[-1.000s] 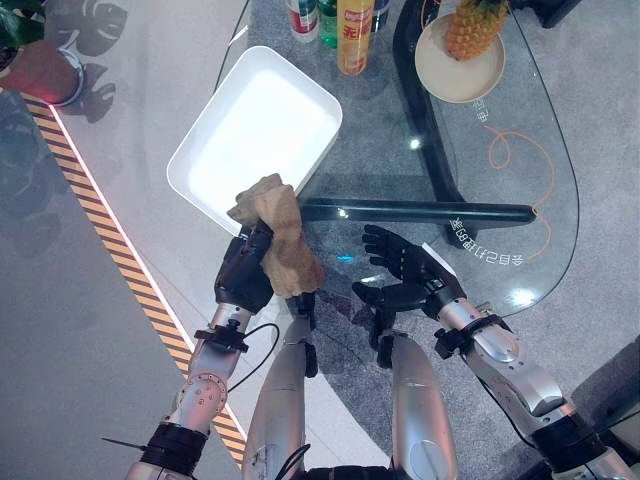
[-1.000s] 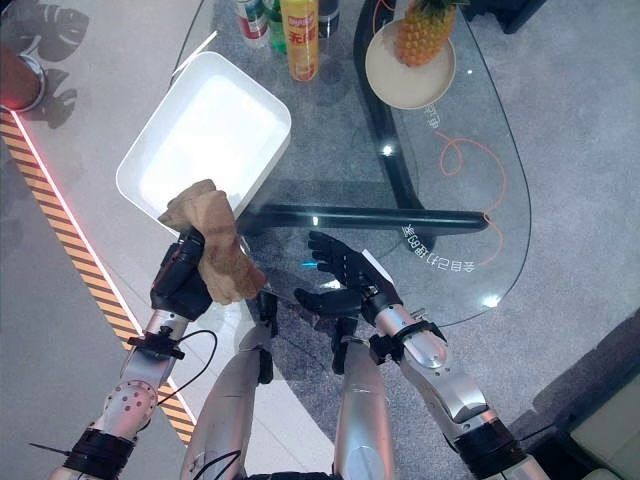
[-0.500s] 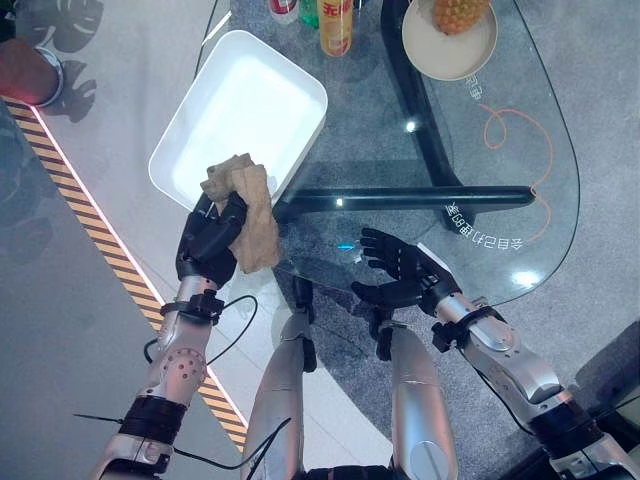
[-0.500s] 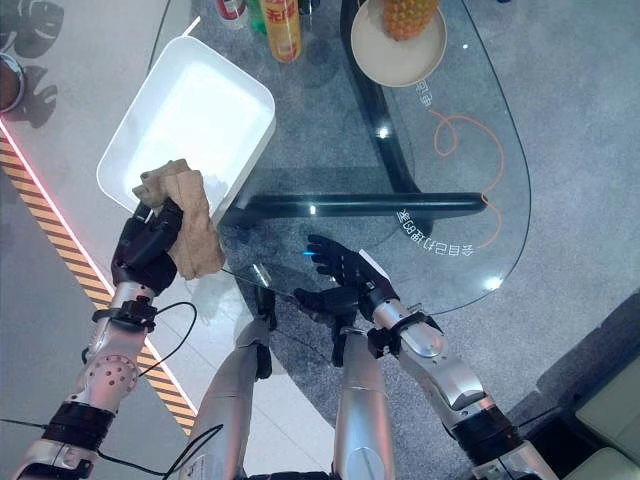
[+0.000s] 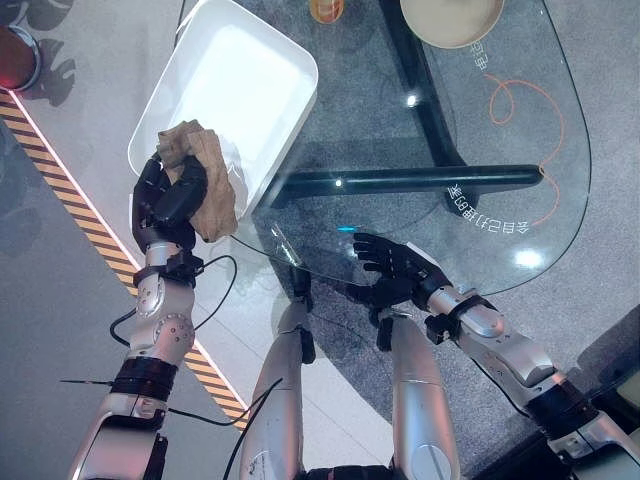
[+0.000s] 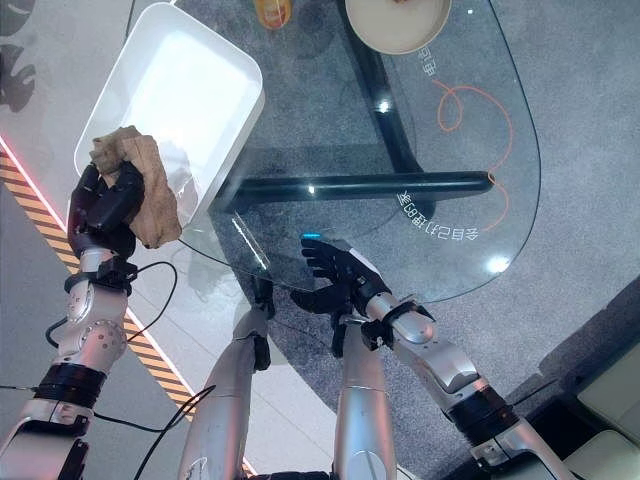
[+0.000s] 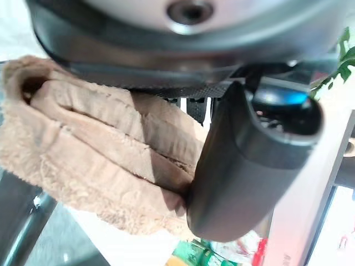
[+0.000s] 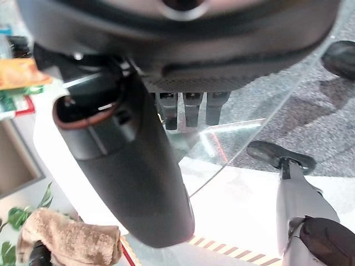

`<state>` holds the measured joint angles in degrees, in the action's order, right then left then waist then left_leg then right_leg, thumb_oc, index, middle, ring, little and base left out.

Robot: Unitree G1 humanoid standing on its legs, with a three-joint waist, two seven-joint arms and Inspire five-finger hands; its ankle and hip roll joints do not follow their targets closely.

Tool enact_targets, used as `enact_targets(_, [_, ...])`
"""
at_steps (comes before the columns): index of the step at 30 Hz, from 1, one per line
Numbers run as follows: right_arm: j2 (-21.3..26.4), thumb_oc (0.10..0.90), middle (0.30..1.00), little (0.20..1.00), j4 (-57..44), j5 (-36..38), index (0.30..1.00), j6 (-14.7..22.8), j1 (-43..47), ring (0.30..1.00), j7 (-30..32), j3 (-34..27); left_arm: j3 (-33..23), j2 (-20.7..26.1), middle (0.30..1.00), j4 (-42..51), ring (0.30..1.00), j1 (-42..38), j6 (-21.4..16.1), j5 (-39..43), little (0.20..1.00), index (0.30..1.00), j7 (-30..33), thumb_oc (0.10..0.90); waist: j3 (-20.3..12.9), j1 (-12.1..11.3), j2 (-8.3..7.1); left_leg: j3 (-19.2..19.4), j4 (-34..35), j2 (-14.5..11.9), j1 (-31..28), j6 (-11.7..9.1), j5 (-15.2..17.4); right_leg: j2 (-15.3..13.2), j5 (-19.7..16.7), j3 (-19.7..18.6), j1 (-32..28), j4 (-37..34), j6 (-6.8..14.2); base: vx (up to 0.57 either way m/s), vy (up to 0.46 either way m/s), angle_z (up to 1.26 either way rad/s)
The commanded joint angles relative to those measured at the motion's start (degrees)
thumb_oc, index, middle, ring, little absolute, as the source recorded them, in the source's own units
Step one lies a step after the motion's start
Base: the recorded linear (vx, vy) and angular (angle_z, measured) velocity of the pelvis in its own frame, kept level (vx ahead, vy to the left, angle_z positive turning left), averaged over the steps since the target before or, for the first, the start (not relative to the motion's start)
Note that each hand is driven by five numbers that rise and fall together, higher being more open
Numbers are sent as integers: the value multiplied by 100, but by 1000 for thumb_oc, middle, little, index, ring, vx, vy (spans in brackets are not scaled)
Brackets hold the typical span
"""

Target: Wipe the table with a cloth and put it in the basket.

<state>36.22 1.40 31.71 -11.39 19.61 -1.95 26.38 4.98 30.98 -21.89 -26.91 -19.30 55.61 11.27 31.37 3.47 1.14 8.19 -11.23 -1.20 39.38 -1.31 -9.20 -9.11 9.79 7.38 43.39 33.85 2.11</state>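
At the left of the frame, the robot's left hand (image 5: 168, 200) grips a crumpled tan cloth (image 5: 205, 178), its fingers and thumb curled tightly round the bunched fabric, as the close wrist view confirms with the thumb pressed against the folded pile. The cloth hangs at the near corner of a white rectangular basket (image 5: 290, 62), overlapping its lower rim, and has not been let go; whether it touches the rim cannot be told. The basket sits tilted in the upper left of the frame, beside the edge of a rounded glass table (image 5: 560, 200) that takes up the upper right. Lower centre, the right hand (image 5: 390, 275) is held flat at the near edge of the glass, its fingers straight and spread, gripping nothing; the palm is in the air, clear of the surface. Through the glass a dark tubular table frame (image 5: 420, 180) runs across the middle of the picture. At the top edge, a pale round plate (image 5: 450, 20) and the base of an orange bottle (image 5: 326, 10) stand on the table. A striped yellow-and-black floor strip (image 5: 70, 180) crosses the left side diagonally.
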Motion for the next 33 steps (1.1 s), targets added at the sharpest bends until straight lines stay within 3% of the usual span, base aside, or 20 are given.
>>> enact_targets(1, [9, 800, 900, 900, -453, 319, 900, 90, 147, 900, 26, 121, -405, 562, 300, 383, 300, -591, -880, -675, 200, 300, 329, 100, -157, 155, -10, 485, -1170, 353, 118, 59, 1281, 486, -935, -213, -70, -1453, 186, 3, 50, -3])
enact_targets(7, [68, 800, 900, 900, -438, 402, 900, -154, 324, 900, 77, 265, -222, 756, 300, 220, 300, -963, -590, -1412, 200, 300, 1173, 100, -157, 201, 10, 523, -1182, 369, 289, 56, 1258, 474, -1014, -263, 90, -1508, 204, 3, 41, -1])
enact_targets(17, [164, 800, 900, 900, -354, 607, 900, -492, 414, 900, -18, 485, 30, 975, 300, 26, 300, -1361, -420, -2714, 200, 300, 2297, 100, -157, 265, 28, 550, -1237, 401, 556, 47, 1255, 443, -1106, -328, 351, -1547, 222, 25, 47, -4])
enact_targets(18, [195, 800, 900, 900, -382, 599, 900, -562, 335, 900, -27, 568, 90, 1053, 300, 37, 300, -1369, -394, -2990, 200, 300, 2518, 100, -157, 264, 47, 498, -1292, 394, 511, 14, 1390, 461, -1005, -374, 322, -1511, 258, 29, 57, -2])
enact_targets(19, [207, 800, 900, 900, -395, 591, 900, -571, 379, 900, -27, 553, 82, 1066, 300, 50, 300, -1426, -389, -3024, 200, 300, 2555, 100, -157, 278, 37, 557, -1263, 401, 635, 47, 1262, 441, -1131, -362, 443, -1552, 232, 90, 60, -4])
enact_targets(20, [204, 800, 900, 900, -392, 593, 900, -589, 319, 900, -29, 586, 114, 1071, 300, 49, 300, -1387, -393, -3067, 200, 300, 2601, 100, -157, 262, 51, 494, -1298, 391, 498, 10, 1424, 468, -977, -380, 319, -1498, 266, -35, 22, -6])
enact_targets(21, [237, 800, 900, 900, -409, 595, 900, -587, 375, 900, -17, 581, 97, 1087, 300, 71, 300, -1452, -400, -3174, 200, 300, 2686, 100, -157, 283, 43, 564, -1256, 400, 678, 50, 1256, 446, -1145, -369, 503, -1555, 237, 82, 63, -8])
enact_targets(22, [233, 800, 900, 900, -391, 600, 900, -569, 305, 900, 16, 639, 138, 1094, 300, 74, 300, -1405, -375, -3294, 200, 300, 2767, 100, -157, 265, 67, 508, -1302, 388, 549, 9, 1431, 477, -978, -388, 390, -1490, 273, 4, 68, -7])
enact_targets(33, [414, 800, 900, 900, -391, 615, 900, -654, 243, 900, -55, 630, 267, 1254, 300, -294, 300, -1556, -98, -4113, 200, 300, 3136, 100, -157, 347, 120, 592, -1403, 333, 954, 8, 1414, 531, -1015, -471, 878, -1364, 293, 28, 59, -6])
